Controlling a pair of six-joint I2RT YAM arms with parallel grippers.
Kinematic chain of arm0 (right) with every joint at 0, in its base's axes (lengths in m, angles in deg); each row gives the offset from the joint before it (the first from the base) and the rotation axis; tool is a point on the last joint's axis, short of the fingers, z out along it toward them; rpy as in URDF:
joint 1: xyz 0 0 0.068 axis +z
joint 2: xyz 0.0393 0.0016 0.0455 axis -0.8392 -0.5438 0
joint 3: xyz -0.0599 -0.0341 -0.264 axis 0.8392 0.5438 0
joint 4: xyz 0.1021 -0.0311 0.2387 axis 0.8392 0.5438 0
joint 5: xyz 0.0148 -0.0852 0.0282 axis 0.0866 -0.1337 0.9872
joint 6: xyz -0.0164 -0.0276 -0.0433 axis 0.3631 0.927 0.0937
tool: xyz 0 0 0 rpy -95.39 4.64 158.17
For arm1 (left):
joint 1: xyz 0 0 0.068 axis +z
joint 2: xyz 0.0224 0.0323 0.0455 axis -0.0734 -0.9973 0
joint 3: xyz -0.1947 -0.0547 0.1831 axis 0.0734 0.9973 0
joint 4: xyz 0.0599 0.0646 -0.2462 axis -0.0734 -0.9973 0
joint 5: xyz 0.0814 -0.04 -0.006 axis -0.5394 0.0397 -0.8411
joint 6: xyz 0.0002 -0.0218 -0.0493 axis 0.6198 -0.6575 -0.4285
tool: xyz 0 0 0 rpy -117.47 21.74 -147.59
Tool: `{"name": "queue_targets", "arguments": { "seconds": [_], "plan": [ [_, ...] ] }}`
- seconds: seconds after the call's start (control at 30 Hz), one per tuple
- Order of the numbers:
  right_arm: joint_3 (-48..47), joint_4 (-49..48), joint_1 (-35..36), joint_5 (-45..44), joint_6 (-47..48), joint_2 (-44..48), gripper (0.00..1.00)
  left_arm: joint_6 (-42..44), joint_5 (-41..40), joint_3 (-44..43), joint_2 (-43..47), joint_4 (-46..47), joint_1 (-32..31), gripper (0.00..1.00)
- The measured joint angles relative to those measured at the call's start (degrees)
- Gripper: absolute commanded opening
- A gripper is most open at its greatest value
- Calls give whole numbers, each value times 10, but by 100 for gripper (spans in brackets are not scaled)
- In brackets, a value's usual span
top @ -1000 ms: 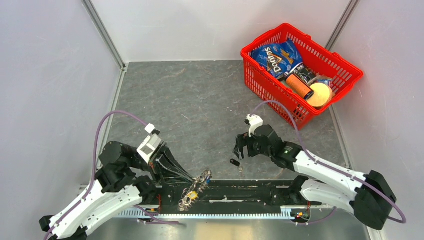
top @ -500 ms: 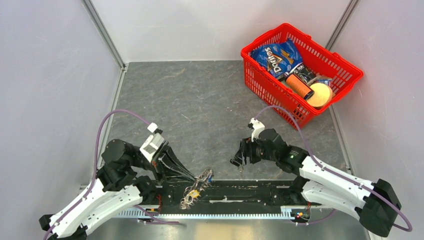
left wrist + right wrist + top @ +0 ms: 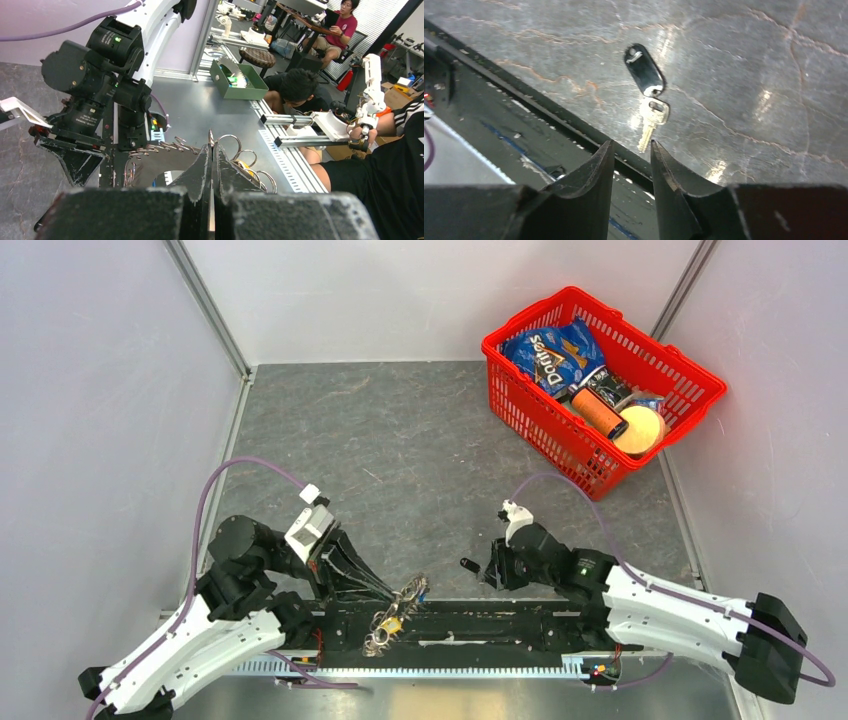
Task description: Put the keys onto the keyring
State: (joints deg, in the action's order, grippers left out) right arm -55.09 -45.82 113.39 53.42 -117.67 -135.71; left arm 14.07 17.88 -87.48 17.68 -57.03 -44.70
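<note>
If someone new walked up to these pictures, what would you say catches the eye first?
The red basket in the far right corner, with a blue Doritos bag inside, stands out most. Near the front edge, the left tool pinches the keyring, a spiky bunch of silver rings. Just ahead of the right tool, its jaws slightly apart, a black-tagged key lies on the grey tabletop.
</note>
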Motion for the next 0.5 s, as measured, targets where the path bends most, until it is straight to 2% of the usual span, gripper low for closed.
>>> {"name": "queue_targets", "arguments": {
  "seconds": [0.27, 0.5],
  "plan": [
    [9, -4, 53, -108, -42, -87, 36, 2, -1, 0, -3, -1, 0, 2],
    [-1, -42, 101, -164, -66, -152, 35, 5, -2, 0, -3, -9, 0, 2]
  ]
}}
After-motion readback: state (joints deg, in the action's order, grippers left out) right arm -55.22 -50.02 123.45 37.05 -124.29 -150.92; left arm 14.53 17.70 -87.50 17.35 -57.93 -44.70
